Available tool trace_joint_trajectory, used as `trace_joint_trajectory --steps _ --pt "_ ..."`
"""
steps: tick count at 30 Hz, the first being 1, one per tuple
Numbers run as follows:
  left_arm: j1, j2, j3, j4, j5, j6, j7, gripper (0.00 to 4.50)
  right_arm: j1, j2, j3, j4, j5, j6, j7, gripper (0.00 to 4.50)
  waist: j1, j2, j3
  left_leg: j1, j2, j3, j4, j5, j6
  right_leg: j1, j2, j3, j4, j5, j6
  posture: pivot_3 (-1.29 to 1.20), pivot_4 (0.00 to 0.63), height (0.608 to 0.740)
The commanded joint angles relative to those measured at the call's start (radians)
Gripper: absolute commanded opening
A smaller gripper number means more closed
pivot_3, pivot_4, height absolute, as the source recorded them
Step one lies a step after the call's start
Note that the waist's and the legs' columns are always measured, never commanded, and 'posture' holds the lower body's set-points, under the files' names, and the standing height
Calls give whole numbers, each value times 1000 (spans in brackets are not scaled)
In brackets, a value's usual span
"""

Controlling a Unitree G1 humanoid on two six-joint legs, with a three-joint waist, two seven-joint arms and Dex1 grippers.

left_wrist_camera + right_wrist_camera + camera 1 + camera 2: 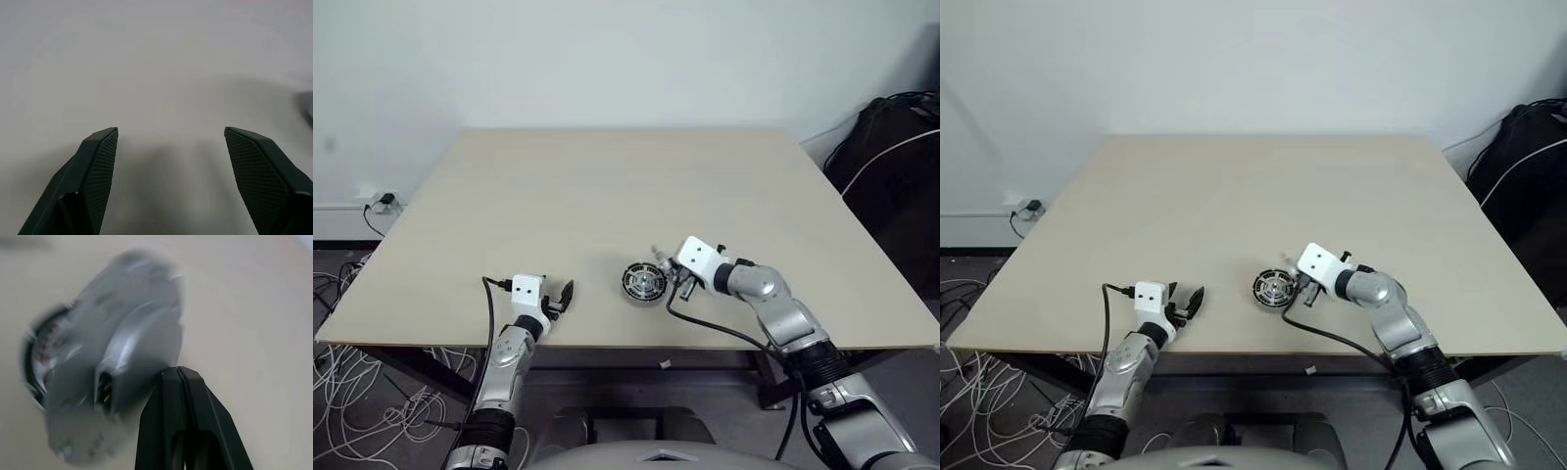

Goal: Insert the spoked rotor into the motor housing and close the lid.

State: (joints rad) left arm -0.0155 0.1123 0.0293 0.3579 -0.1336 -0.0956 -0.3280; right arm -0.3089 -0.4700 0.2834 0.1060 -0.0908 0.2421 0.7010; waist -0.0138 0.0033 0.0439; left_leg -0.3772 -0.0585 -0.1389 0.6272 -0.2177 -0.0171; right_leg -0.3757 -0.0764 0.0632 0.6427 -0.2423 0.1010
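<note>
Motor housing [644,283] sits on the worktop [607,196] just left of the right claw [672,284] – far nearer than the left claw [562,297], which gapes empty. Right claw is pinched closed, a blurred silver piece beside its fingertips – grip unclear. One housing, two claws.
</note>
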Motion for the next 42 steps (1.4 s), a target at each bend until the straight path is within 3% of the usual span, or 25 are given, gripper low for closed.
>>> trace_joint_trajectory --steps 1,11,24,30,36,39,42 --pt "-6 10 4 -51 -3 1 -2 3670 -10 10 -17 -99 67 46 60 33 1 0 0 0 0 0 0 0 0 0 0 0 0 0 0 0 0 740" --pt "1 15 11 -68 -8 15 1 3670 -69 48 9 -95 140 150 139 33 1 0 0 0 0 0 -1 0 0 -2 0 -1 0 0 0 0 0 740" --pt "-4 15 11 -70 -5 16 4 3670 -162 219 45 256 98 72 80 33 -1 0 0 0 0 -1 -1 0 0 -4 0 -1 0 0 -1 0 0 740" --pt "0 14 11 -76 -5 16 8 3670 -147 210 32 131 137 109 118 33 0 0 0 0 0 -1 -1 0 0 -4 0 -1 0 0 -1 0 0 740" --pt "5 12 10 -80 -6 15 8 3670 -128 180 -96 -110 284 143 141 33 2 0 0 -1 0 -1 -2 0 0 -5 0 -1 0 0 0 0 0 740" --pt "1 11 7 -77 -6 14 3 3670 -98 139 -114 -88 276 90 148 628 5 -1 -1 -1 0 -2 -1 0 -1 -4 0 -3 -1 0 -1 0 0 740" --pt "-1 12 7 -74 -6 14 0 3670 -78 92 -107 -3 247 10 176 1598 1 0 0 -1 0 -1 -2 0 0 -4 0 -3 -1 0 -1 0 0 740"
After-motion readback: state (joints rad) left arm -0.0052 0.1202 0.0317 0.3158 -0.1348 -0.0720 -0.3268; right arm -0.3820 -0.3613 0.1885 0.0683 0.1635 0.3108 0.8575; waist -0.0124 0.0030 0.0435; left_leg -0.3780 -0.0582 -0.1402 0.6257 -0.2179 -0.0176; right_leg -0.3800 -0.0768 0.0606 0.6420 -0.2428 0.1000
